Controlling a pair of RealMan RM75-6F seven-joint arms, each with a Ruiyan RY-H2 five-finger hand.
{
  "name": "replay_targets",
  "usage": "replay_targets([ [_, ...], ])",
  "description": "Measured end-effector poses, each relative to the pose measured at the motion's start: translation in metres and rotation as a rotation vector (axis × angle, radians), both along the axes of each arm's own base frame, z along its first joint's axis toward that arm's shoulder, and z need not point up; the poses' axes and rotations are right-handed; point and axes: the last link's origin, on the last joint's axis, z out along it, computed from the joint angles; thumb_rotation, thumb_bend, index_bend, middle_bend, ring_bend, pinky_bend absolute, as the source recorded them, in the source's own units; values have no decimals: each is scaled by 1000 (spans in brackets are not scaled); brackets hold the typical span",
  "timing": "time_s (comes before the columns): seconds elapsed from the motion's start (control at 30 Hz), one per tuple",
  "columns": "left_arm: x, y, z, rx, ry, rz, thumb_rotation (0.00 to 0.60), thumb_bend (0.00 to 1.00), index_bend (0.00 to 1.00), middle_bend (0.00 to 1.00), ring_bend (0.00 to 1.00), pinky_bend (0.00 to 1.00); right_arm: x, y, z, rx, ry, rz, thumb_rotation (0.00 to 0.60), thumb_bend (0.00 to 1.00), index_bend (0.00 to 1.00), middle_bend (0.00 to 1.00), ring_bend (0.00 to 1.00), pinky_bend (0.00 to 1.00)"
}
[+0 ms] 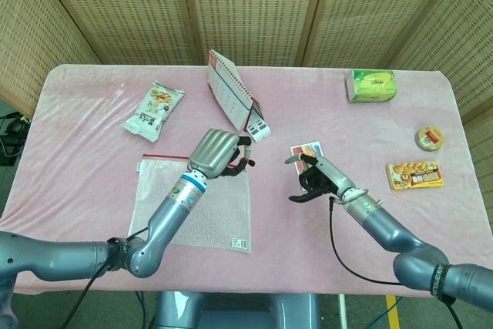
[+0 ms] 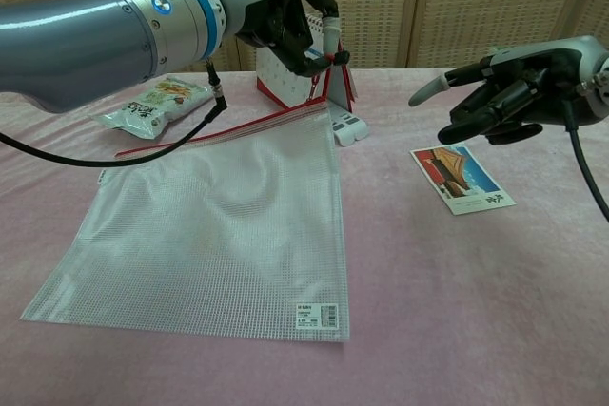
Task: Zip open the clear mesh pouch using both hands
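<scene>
Pouch (image 2: 214, 225) is seen lying flat on the pink counter (image 1: 115, 125), toward its front left part, with the red zip edge along the far side and a barcode label near the front right corner. The far right corner of the pouch, by the zip's end, is lifted slightly and hangs by its red zip pull, which is pinched by the left hand (image 2: 295, 26), whose fingers are curled in around it; in the head view the same hand (image 1: 219, 153) is seen above that corner. The right hand (image 2: 500, 92) is held in the air above the counter, fingers spread and partly bent, with nothing in it; in the head view it (image 1: 316, 179) is seen over the lower edge of a card (image 1: 306, 149). In the chest view the card (image 2: 461, 178) lies flat, well apart from the pouch.

A desk calendar (image 1: 231, 98) stands just behind the left hand. A snack bag (image 1: 154, 109) lies further left. A green tissue pack (image 1: 373, 85) is seen at the far right, and a small round tin (image 1: 430, 138) and a flat orange packet (image 1: 414, 175) lie near the right edge.
</scene>
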Motion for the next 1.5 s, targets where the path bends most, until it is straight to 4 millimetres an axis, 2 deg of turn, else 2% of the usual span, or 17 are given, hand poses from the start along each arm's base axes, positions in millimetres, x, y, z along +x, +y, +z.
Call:
replay_targets([
  [0.13,3,0,-3,-2,-32,14,600,885,878,974,952,1000,7,-4,-11,16,-46,-47,600,0,348,961,987,1000],
  [0.53,16,-1,-13,2,-73,36,600,886,878,974,952,1000,32,-13,-43,-6,-137,-176,600,0,455,967,990,1000],
  [1.03,26,-7,-22,13,-118,37,600,886,878,974,952,1000,47,-13,-61,-60,-171,-276,600,66,525,980,990,1000],
  [1.5,27,-14,-21,-10,-157,64,600,886,878,974,952,1000,50,-15,-64,-76,-174,-308,600,331,614,986,990,1000],
])
